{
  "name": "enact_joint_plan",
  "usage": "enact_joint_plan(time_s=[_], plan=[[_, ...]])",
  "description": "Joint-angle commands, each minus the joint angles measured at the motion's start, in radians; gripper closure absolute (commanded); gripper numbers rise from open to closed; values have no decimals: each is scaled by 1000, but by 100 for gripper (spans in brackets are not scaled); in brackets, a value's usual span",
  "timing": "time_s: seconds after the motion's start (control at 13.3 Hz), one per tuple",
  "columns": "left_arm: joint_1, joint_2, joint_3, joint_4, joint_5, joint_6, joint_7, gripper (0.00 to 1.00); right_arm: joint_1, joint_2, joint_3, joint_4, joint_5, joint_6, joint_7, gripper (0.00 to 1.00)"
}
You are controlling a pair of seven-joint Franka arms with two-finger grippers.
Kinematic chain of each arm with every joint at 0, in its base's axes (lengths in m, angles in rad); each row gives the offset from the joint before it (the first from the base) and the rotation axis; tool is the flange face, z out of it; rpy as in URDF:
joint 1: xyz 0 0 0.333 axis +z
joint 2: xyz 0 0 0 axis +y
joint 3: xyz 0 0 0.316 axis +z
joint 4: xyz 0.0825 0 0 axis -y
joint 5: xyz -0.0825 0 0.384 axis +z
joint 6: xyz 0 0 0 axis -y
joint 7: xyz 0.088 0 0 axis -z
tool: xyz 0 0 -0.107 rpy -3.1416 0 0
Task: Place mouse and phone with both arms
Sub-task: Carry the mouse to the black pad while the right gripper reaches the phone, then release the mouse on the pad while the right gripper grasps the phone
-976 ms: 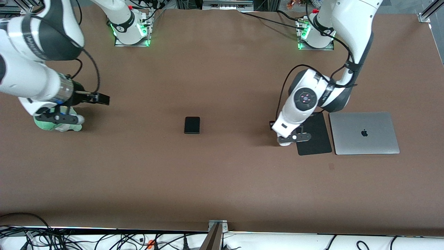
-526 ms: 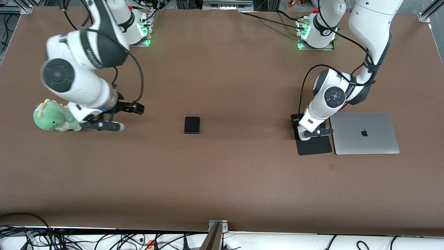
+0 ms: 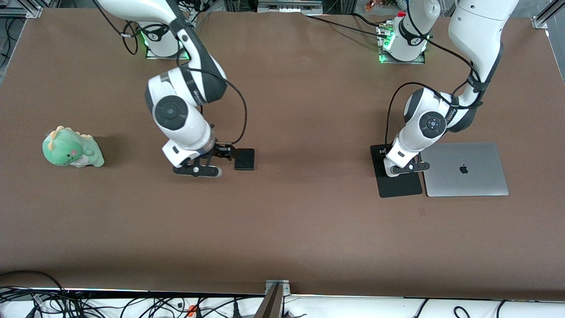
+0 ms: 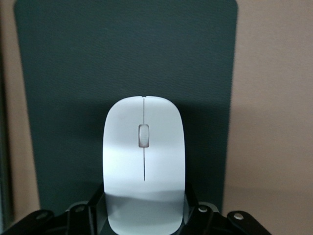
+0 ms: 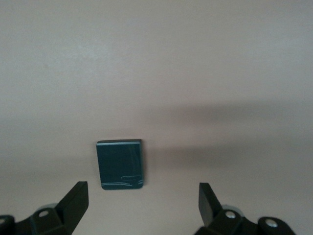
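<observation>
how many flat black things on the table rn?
2: the phone mid-table beside the right gripper; the mouse pad beside the laptop, under the left gripper's mouse.

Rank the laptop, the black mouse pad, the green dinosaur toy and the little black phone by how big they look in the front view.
1. Laptop, clearly the largest.
2. Mouse pad; the left arm hides part of it.
3. Dinosaur toy; its footprint is not far off the pad's visible part, so this placing is less sure.
4. Phone, smallest, partly covered by the right arm's wrist.
</observation>
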Motion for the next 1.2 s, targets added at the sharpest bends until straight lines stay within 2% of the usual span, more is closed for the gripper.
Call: enact_joint_plan(time_s=[0.0,0.08,0.38,0.53,0.68,0.83,1.13], plan=[[58,-3,-5,4,27,10,85,45,56,62,-12,9,20,72,4,0],[64,-3,-5,9,25,10,88,0,70,82,-12,5,18,98,4,0],[70,-35,-16,36,22,-18,74,0,97,136,-12,-64,12,264,4,0],[70,-69,-17,85,21,-112,76,0,103,147,-12,-106,8,342,2,0],[71,-109,-19,140,10,-227,82,0,113,158,-13,-129,3,361,-8,0],[76,-130,-17,229,10,-321,82,0,119,159,-13,-150,3,397,-7,0],[79,-133,-20,444,8,-605,86,0,132,182,-15,-173,1,462,-8,0]])
